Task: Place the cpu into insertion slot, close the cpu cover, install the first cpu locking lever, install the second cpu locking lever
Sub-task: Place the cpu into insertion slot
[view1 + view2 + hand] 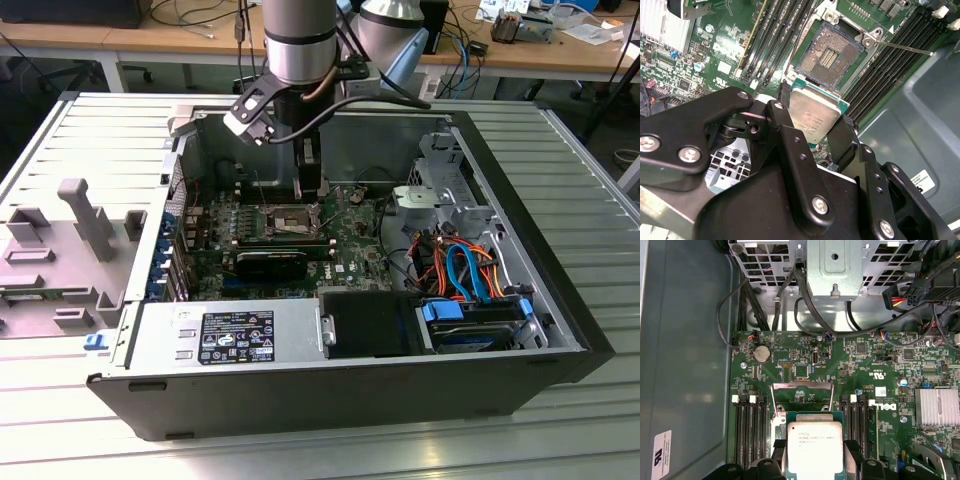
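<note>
We see the arm (300, 40) reach down into the open computer case (350, 400), which lies on its side. The gripper (311, 192) hangs low over the green board (365, 255), just by the socket (285, 222) (827, 55).

The jaws are closed tight on the chip (812, 115) (814, 445). One of the black fingers (781, 117) presses on each of two facing edges. The chip is square, so it has no long side. It lies flat, about level with the board. Its shiny grey top faces up at the wrist cameras and its green rim shows around the top. Its edges run about the same way as the edges of the socket.

The chip is up in the air and not in the socket yet. In the second wrist view the socket is bare, with its tiny pins showing, and the chip floats just beside one edge of it.

The cover (802, 386) is a thin silver frame and it stands up, open. A thin metal lever (902, 47) sticks out to the side of the socket, not locked down. Long black slots (747, 435) run along both sides of the socket
</note>
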